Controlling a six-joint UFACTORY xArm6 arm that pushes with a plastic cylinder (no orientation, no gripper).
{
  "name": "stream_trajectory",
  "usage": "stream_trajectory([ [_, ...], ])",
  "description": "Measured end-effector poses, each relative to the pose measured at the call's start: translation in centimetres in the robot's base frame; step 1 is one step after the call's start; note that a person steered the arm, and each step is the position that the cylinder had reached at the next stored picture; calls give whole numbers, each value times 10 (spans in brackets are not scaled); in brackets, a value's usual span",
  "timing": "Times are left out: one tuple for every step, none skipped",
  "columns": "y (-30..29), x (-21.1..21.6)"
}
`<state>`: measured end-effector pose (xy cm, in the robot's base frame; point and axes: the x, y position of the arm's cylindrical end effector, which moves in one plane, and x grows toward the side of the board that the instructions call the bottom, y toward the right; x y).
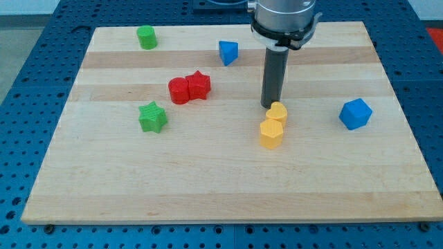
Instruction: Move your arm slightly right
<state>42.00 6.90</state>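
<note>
my tip point(269, 106) touching upper yellow block point(277, 113), its top-left | no claw, state untellable | risk: rightward slide shoves it

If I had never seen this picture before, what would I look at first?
Probably my tip, the end of the dark rod coming down near the view's top middle, sitting just behind the two yellow blocks that touch each other. Next, the two red blocks huddled together to the view's left, and the big blue block alone on the right.
</note>
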Motion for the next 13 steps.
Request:
stream_trajectory([
  [0, -20],
  [0, -23],
  [10, -30],
  [22, -32],
  [32, -32],
  [34, -32],
  [37, -32],
  [37, -32],
  [43, -32],
  [62, -32],
  [67, -32],
  [78, -32],
  [92, -32],
])
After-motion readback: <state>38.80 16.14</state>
